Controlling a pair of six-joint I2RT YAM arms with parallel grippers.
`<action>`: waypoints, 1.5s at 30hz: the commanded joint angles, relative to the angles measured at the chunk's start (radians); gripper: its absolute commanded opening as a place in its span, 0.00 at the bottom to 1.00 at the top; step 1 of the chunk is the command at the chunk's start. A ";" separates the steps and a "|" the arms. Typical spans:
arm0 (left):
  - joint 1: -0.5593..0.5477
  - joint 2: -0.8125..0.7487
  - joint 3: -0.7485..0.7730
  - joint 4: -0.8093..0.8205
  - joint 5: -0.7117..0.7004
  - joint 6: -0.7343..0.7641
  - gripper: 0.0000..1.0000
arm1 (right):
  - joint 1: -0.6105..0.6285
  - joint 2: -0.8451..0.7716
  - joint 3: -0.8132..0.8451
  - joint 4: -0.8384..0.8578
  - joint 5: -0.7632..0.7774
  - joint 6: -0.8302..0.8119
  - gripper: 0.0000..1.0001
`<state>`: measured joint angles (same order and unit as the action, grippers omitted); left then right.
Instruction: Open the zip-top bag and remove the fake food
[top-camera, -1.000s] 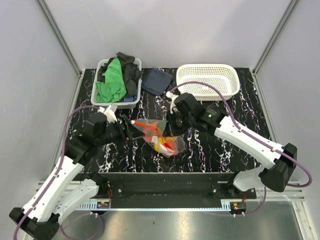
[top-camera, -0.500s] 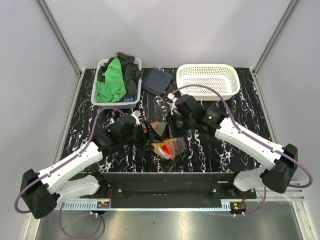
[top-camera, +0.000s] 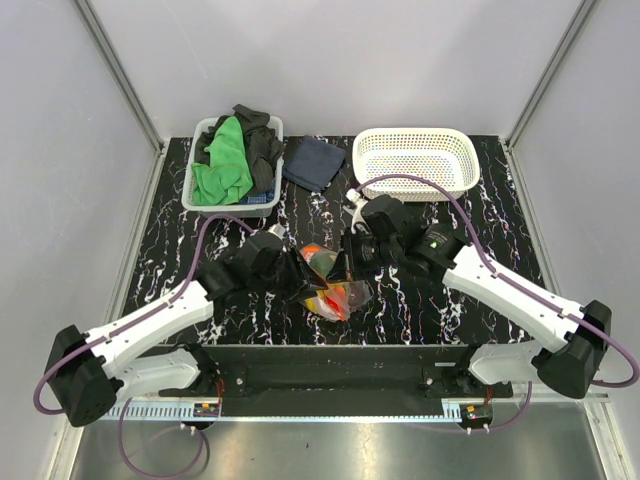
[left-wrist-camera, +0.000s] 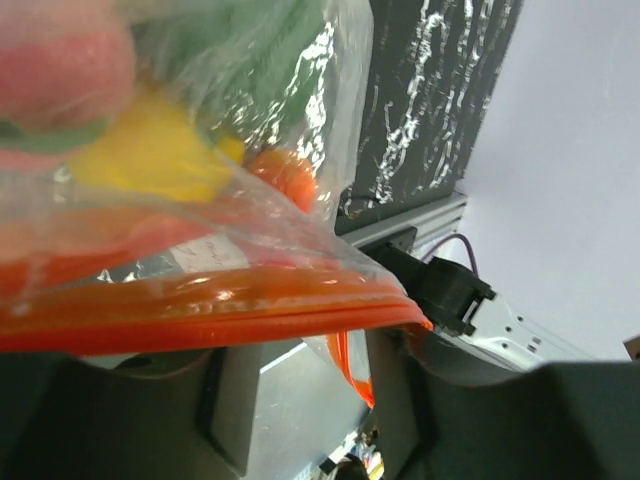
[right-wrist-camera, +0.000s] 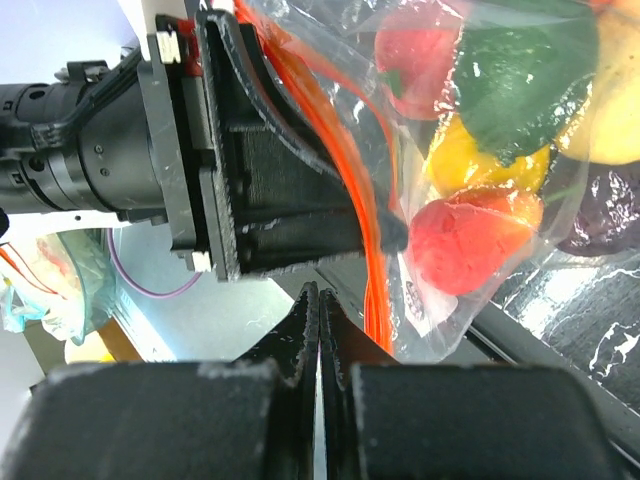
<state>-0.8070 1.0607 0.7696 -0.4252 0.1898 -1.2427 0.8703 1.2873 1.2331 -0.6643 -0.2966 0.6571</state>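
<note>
Both arms are stretching inward over the black marbled surface (top-camera: 450, 300) and meeting at the zip-top bag (top-camera: 345, 293) near its middle. The left claw (top-camera: 300, 278) is pointing in from the left and touching the bag's edge. The right claw (top-camera: 345, 258) is pressing against the bag from the far right side. From above, neither claw is showing how its jaws are standing. The fake food (top-camera: 330, 300) is showing red, yellow and orange through the clear plastic. Along the far edge, a white perforated basket (top-camera: 462, 170) is sitting on the right. A grey tray (top-camera: 192, 190) is holding green and black cloths (top-camera: 225, 165) on the left. A dark blue cloth (top-camera: 313, 162) is lying between them.
</note>
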 joint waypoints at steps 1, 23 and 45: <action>-0.003 0.016 0.011 0.025 -0.027 0.038 0.40 | -0.002 -0.036 -0.018 0.038 0.019 0.019 0.00; -0.003 0.031 -0.018 0.036 0.008 0.078 0.24 | 0.002 0.155 -0.098 0.029 -0.114 -0.113 0.29; -0.003 0.042 -0.079 0.063 0.069 0.035 0.05 | 0.012 0.116 -0.035 0.020 -0.078 -0.076 0.00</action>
<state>-0.8070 1.1278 0.7090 -0.3935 0.2371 -1.2129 0.8726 1.4464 1.1557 -0.6586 -0.3973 0.5804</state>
